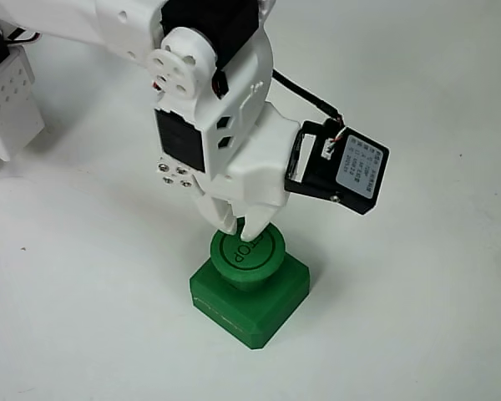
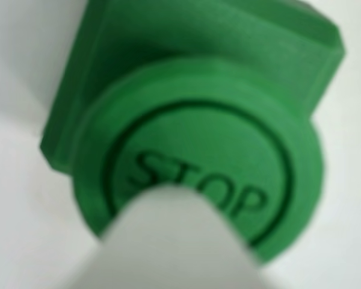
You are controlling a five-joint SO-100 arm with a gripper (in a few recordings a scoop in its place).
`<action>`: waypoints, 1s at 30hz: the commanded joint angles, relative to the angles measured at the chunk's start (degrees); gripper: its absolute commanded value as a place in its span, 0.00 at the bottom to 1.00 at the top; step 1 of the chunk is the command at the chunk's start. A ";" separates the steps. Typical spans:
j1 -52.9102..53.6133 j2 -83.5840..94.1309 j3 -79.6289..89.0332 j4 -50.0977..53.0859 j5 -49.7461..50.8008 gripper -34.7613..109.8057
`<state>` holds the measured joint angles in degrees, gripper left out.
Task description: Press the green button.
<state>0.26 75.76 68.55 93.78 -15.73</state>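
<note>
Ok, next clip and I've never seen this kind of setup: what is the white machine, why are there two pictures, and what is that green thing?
The white machine is a small robot arm standing on a white table. At its end are two fingers, here closed together and holding nothing. One picture comes from a camera looking down from above. The other comes from a camera riding on the arm's wrist, so it sits very close and is blurred; the pale shape at its bottom edge is a finger. The green thing is the green button: a round cap marked STOP on a square base. The fingertips rest at the cap's top, seemingly touching it; whether it is pressed down, I cannot tell.
</note>
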 commanded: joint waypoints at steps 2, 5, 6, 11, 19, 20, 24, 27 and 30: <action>-0.79 -0.53 -3.96 0.44 0.35 0.24; -1.05 -2.81 -4.13 0.44 0.35 0.24; -1.14 -3.43 -4.13 0.44 0.35 0.24; -1.76 -7.03 -4.22 -0.26 0.44 0.24; -2.90 -11.69 -4.22 -1.41 1.58 0.24; -3.08 -11.95 -4.22 -1.49 1.76 0.24; -3.34 -11.95 -4.22 -1.49 2.11 0.24; -3.25 -11.34 -4.22 -1.23 2.20 0.24; -3.08 -9.76 -4.04 -1.23 2.29 0.24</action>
<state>-2.46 64.25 64.07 92.90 -13.27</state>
